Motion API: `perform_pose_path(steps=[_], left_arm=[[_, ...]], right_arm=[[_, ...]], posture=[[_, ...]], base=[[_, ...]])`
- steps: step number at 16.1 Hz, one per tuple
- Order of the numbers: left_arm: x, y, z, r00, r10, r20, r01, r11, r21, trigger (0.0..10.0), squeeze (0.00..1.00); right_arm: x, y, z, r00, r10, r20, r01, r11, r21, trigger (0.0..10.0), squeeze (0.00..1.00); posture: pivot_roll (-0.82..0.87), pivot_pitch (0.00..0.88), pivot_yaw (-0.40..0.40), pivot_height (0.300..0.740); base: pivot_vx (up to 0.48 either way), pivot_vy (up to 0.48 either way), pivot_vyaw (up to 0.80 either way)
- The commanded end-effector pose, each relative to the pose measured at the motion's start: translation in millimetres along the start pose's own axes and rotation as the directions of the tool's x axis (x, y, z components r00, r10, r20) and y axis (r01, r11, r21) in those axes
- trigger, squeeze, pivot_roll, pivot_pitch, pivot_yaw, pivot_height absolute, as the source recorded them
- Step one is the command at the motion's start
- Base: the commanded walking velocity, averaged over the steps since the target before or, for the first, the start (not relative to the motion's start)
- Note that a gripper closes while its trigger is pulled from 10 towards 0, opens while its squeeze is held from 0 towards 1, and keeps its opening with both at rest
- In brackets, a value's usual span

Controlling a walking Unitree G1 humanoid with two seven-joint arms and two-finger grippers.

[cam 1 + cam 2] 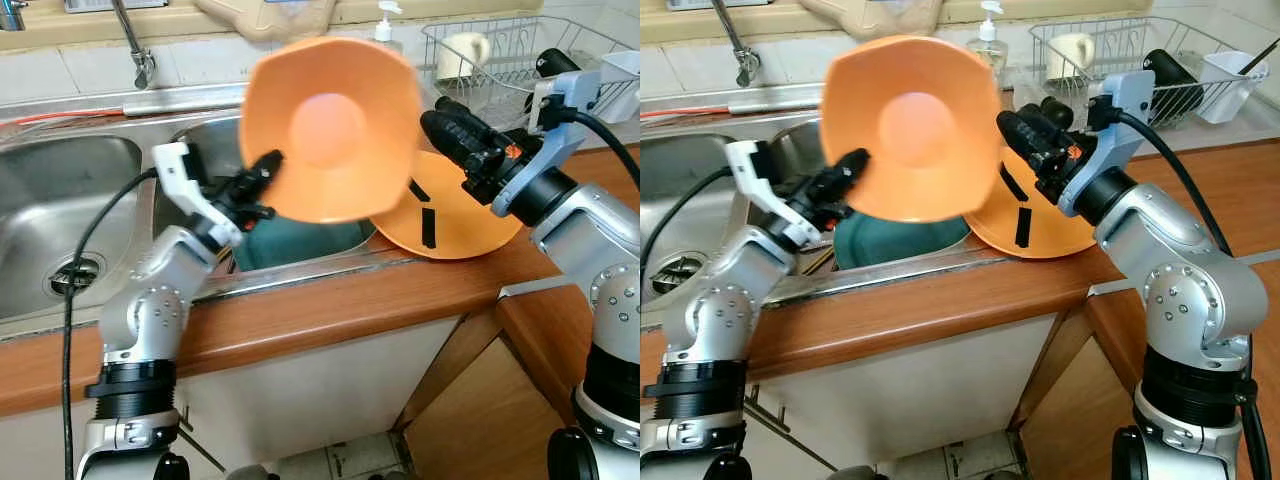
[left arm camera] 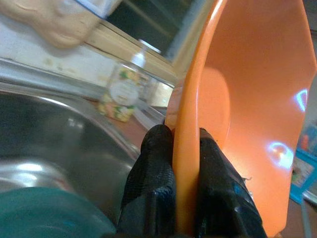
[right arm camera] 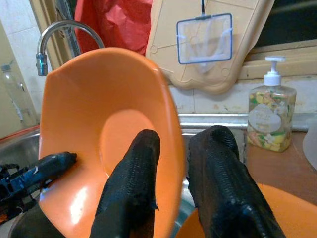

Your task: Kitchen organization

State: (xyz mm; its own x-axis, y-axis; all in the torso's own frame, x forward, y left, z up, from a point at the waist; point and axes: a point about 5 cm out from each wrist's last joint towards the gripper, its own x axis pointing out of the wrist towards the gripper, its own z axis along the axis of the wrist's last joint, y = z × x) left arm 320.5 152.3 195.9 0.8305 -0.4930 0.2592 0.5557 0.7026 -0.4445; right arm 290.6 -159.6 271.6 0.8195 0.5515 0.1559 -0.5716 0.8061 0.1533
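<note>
An orange bowl [image 1: 330, 130] hangs tilted above the right sink basin, its hollow facing me, and it looks blurred. My left gripper [image 1: 268, 160] is shut on its lower left rim; the left wrist view shows the rim pinched between both fingers [image 2: 156, 163]. My right gripper [image 1: 428, 122] is at the bowl's right rim. In the right wrist view its fingers [image 3: 133, 188] stand apart, one inside the bowl [image 3: 89, 124] and one outside. An orange plate [image 1: 450, 215] lies below on the counter's corner by the sink.
A dark teal dish [image 1: 300, 245] sits in the right basin under the bowl. The left basin [image 1: 60, 200] has a drain. At the back are a faucet [image 1: 135, 50], a soap bottle [image 3: 267, 116] and a wire dish rack [image 1: 500, 60] holding a mug. The wooden counter edge [image 1: 350, 300] runs in front.
</note>
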Motion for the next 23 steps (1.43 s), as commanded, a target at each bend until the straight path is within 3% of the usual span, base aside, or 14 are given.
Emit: perform_pose_path(steps=[1,2,3,4,7,10,13,18,20,22,23], left_arm=[[3.8,-1.1,16.8,0.997,-0.004,0.078,0.003,1.0,0.008,0.0,0.0],[3.7,1.8,20.0,0.995,0.018,0.096,-0.018,1.0,0.007,0.0,0.0],[3.8,4.5,22.4,0.993,0.038,0.109,-0.04,0.999,0.009,0.0,0.0],[3.8,4.5,22.4,0.993,0.038,0.109,-0.04,0.999,0.009,0.0,0.0],[8.3,29.0,24.9,0.969,0.23,0.088,-0.241,0.961,0.137,0.0,0.0],[15.6,53.8,17.0,0.916,0.4,-0.008,-0.381,0.879,0.286,0.0,0.0],[29.8,64.7,0.7,0.876,0.466,-0.123,-0.39,0.836,0.386,0.0,0.0],[42.0,68.2,-25.4,0.821,0.507,-0.263,-0.371,0.824,0.428,0.0,0.0],[45.1,66.2,-38.9,0.799,0.488,-0.351,-0.356,0.855,0.378,0.4,0.0],[46.4,62.8,-48.5,0.787,0.458,-0.412,-0.316,0.874,0.369,5.3,0.0],[46.1,61.9,-52.5,0.777,0.459,-0.432,-0.309,0.875,0.374,10.0,0.0]], right_arm=[[-1.3,3.7,5.9,1.0,0.016,0.023,-0.015,0.999,-0.032,10.0,0.7],[-1.1,5.2,4.9,1.0,0.028,0.014,-0.027,0.999,-0.04,10.0,0.23],[-0.8,6.8,3.6,0.999,0.039,0.004,-0.039,0.998,-0.05,10.0,0.0],[-0.8,6.8,3.6,0.999,0.039,0.004,-0.039,0.998,-0.05,10.0,0.0],[-0.4,19.9,-13.9,0.984,0.104,-0.147,-0.127,0.979,-0.161,10.0,0.0],[-0.7,28.7,-33.4,0.948,0.129,-0.29,-0.205,0.947,-0.249,10.0,0.0],[-3.1,33.7,-47.1,0.911,0.146,-0.386,-0.273,0.914,-0.3,10.0,0.0],[-6.2,34.5,-54.7,0.891,0.137,-0.432,-0.298,0.896,-0.33,10.0,0.0],[-8.5,34.1,-56.9,0.884,0.135,-0.448,-0.307,0.89,-0.337,10.0,0.0],[-9.8,33.8,-58.6,0.878,0.134,-0.459,-0.312,0.888,-0.338,10.0,0.0],[-9.9,33.6,-59.6,0.875,0.133,-0.465,-0.315,0.886,-0.34,10.0,0.0]], posture=[[-0.04,0.0,0.053,0.74],[-0.04,0.0,0.053,0.74],[-0.04,0.0,0.052,0.74],[-0.04,0.0,0.052,0.74],[-0.04,0.0,0.047,0.74],[-0.04,0.0,0.042,0.74],[-0.04,0.0,0.042,0.74],[-0.05,0.0,0.055,0.74],[-0.06,0.0,0.058,0.74],[-0.06,0.0,0.057,0.74],[-0.06,0.0,0.057,0.74]], base=[[0.0,0.0,0.0],[0.0,0.0,0.0],[0.0,0.0,0.0],[0.0,0.0,0.0],[0.0,0.0,0.0],[0.0,0.0,0.0],[0.0,0.0,0.0],[0.0,0.0,0.0],[0.0,0.0,0.0],[0.0,0.0,0.0],[0.0,0.0,0.0]])
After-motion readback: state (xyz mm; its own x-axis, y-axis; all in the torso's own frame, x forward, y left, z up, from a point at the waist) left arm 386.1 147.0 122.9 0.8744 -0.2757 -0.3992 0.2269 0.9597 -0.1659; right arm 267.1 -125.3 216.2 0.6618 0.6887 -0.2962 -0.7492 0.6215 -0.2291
